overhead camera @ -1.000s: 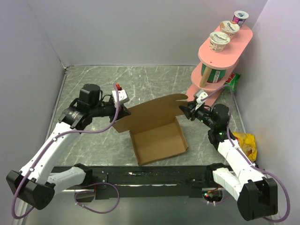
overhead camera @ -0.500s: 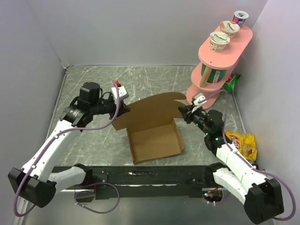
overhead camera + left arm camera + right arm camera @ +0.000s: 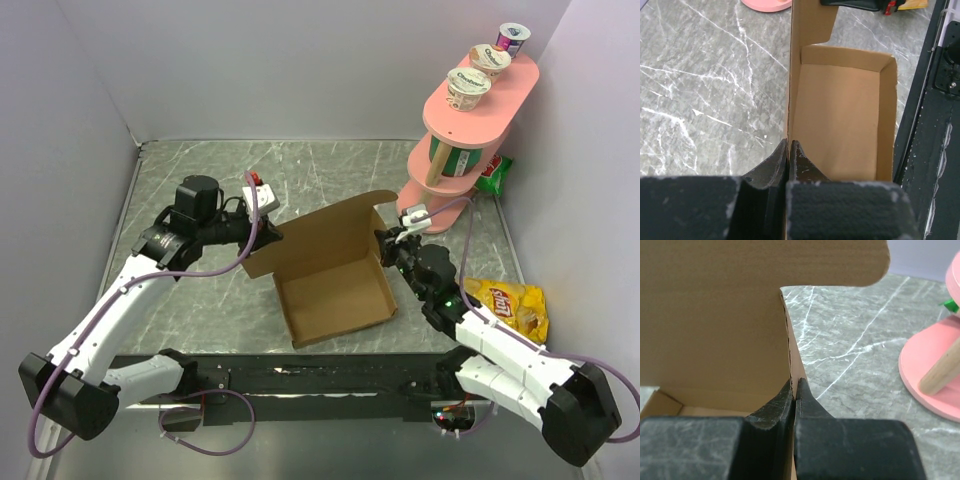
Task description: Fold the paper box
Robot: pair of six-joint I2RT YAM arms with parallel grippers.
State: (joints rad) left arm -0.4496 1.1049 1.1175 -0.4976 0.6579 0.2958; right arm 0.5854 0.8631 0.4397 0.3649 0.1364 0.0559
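A grey bench (image 3: 200, 170) with white streaks like marble sits between plain white walls (image 3: 300, 70). The left pincer (image 3: 272, 233) is squeezed thin on the paper box (image 3: 335, 295). It pinches the left end of the tall flap (image 3: 320, 232), just left of the middle of the top picture. In the left wrist picture its two black fingers (image 3: 767, 172) meet low in the middle, with the thin edge of the card caught between them. The flap stands straight up from there toward the top of that picture.

The right pincer (image 3: 385, 243) is squeezed thin too. It pinches the small side flap at the box's right end, right of the middle in the top picture. In the right wrist picture its fingers (image 3: 772, 410) close on the card edge near the bottom, where the flap meets the side wall of the box.

The box is plain and brown. Its open bottom part lies flat on the bench in the middle of the top picture, with low walls and the big flap up at its far side.

A pink stand (image 3: 480, 110) with shelves is in the upper right. Three little yogurt cups (image 3: 468, 88) sit in a row on its top shelf. A green bag (image 3: 493, 172) lies by its foot. A yellow chip bag (image 3: 510, 305) lies on the bench at the right, just beside the right arm (image 3: 500, 345).
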